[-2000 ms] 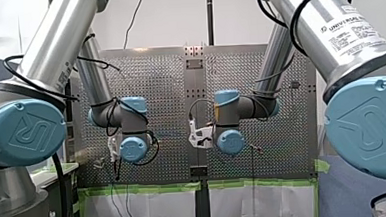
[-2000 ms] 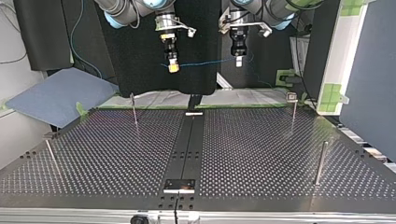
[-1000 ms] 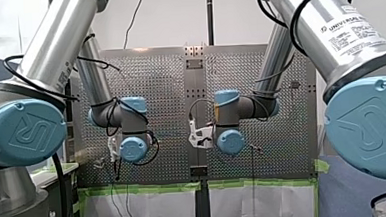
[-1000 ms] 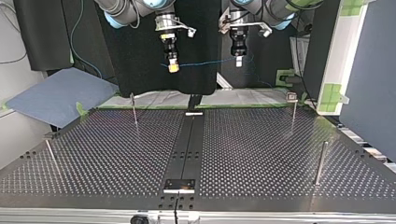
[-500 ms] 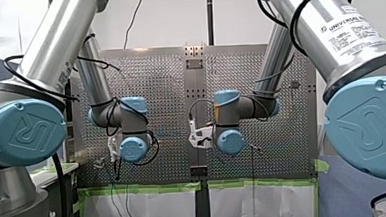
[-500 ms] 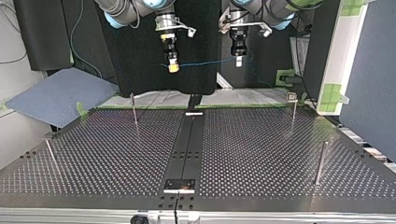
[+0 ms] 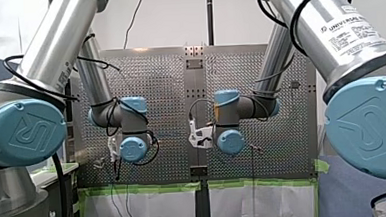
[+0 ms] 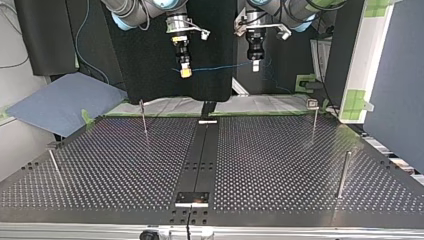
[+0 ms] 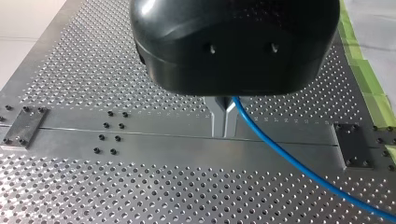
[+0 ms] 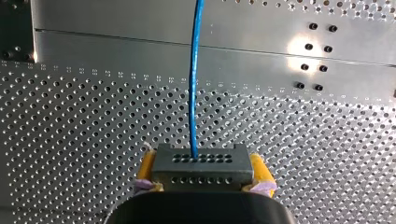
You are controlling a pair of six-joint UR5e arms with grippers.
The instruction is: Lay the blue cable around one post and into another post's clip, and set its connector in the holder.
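The table (image 8: 280, 165) is perforated metal with a smooth strip (image 8: 202, 155) down its middle. In the top view 4 posts stand on it, well apart from one another. A clip post (image 8: 314, 122) is at the far right and a thick post (image 8: 343, 174) nearer on the right. A slim post (image 8: 144, 117) is at the far left and a thin post (image 8: 55, 167) at the near left. A dark plate (image 8: 192, 198) sits on the strip by the near edge. Beyond the table lie a blue-grey mat (image 8: 60, 102) and green tape (image 8: 356, 102).

Both grippers hang above the far edge, well apart from every post and from the plate. The cable (image 8: 220, 66) spans the air between them, thin, bright blue and slightly slack.

My right gripper (image 8: 185, 73), at the top view's left, clamps the connector (image 10: 200, 163) between its yellow pads (image 10: 259, 170). The connector is a dark rectangular block with 2 rows of small holes. The cable leaves the upper row and runs straight ahead over the table.

My left gripper (image 8: 255, 65) is black, with its metal fingers (image 9: 223, 119) closed together on the cable. The cable comes out beside them and curves away over the strip.
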